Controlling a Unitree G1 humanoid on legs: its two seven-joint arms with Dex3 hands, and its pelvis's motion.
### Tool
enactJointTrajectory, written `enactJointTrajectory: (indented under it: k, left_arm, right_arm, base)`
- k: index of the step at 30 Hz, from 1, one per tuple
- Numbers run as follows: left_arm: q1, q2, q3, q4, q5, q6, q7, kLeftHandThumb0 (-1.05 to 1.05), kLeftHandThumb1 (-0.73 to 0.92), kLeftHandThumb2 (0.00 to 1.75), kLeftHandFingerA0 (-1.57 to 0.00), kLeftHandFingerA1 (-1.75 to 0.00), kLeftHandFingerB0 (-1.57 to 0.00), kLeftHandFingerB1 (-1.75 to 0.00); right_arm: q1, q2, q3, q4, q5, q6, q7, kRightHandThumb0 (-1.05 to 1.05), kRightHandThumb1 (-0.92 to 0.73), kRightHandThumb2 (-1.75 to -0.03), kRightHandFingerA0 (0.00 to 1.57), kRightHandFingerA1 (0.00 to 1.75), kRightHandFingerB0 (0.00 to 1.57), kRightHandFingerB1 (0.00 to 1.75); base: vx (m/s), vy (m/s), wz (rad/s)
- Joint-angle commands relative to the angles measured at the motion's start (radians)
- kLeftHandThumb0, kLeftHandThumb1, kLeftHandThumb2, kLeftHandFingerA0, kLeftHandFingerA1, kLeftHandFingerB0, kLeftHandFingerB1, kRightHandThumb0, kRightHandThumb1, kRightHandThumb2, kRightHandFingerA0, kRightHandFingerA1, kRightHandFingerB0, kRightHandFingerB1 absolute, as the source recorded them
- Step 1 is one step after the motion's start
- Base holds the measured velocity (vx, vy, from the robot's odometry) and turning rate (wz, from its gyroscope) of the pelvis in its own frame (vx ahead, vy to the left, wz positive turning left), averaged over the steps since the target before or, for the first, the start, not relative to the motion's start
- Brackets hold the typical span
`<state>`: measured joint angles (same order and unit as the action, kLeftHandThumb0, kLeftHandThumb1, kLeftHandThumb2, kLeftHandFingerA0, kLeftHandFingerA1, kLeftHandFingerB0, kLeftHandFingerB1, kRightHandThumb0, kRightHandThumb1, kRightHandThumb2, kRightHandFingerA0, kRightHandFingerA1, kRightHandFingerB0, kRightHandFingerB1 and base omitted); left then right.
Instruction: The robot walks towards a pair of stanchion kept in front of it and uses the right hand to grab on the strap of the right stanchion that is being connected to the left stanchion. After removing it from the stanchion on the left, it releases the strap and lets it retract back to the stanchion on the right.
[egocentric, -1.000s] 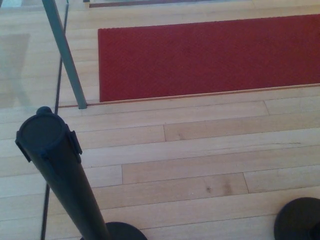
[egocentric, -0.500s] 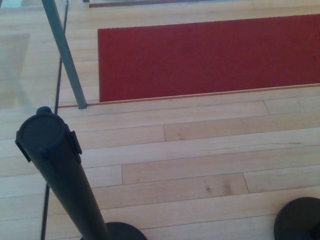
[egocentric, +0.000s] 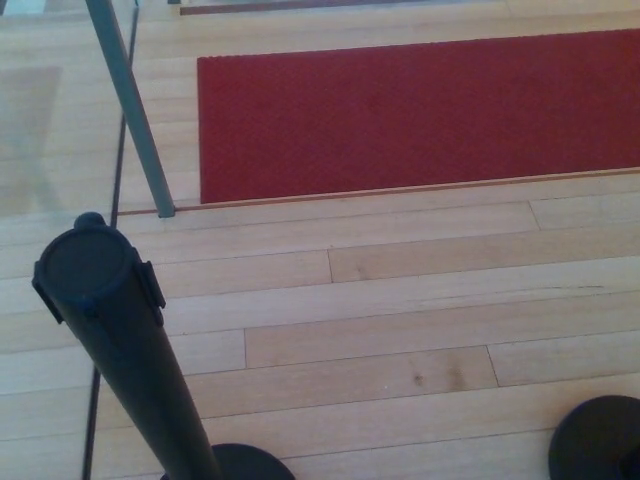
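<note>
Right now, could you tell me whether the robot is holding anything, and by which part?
That cannot be told: neither hand is in view. Only the left post, the base of the right one and the red carpet show; no strap is visible.

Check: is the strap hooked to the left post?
No. The left post's head carries no strap, and none crosses the floor toward the right base.
</note>
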<state>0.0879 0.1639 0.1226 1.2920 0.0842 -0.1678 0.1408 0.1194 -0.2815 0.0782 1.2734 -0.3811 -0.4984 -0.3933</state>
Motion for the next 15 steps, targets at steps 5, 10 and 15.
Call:
enactJointTrajectory:
  k: [5, 10, 15]
  left_arm:
    - [-0.005, 0.001, 0.068, -0.005, -0.051, -0.039, 0.013, -0.12, 0.67, 0.67, -1.05, -1.08, -0.91, -0.80]
    - [-0.001, 0.000, 0.076, 0.006, -0.047, -0.041, 0.011, -0.12, 0.68, 0.63, -1.05, -1.07, -0.93, -0.80]
    - [0.015, -0.003, 0.074, -0.007, -0.041, -0.063, 0.016, -0.19, 0.70, 0.60, -1.02, -1.01, -0.87, -0.76]
  right_arm:
    - [0.048, -0.022, -0.035, -0.068, 0.026, -0.043, -0.124, -0.19, -0.66, -0.61, 0.93, 0.57, 0.55, 0.40]
    - [0.064, -0.020, -0.040, -0.075, 0.032, -0.043, -0.114, -0.17, -0.68, -0.62, 0.93, 0.59, 0.56, 0.40]
    - [0.070, -0.021, -0.034, -0.068, 0.024, -0.042, -0.135, -0.17, -0.68, -0.62, 0.92, 0.56, 0.55, 0.40]
  base:
    - [0.00, 0.000, 0.00]
    - [0.00, 0.000, 0.00]
    - [0.00, 0.000, 0.00]
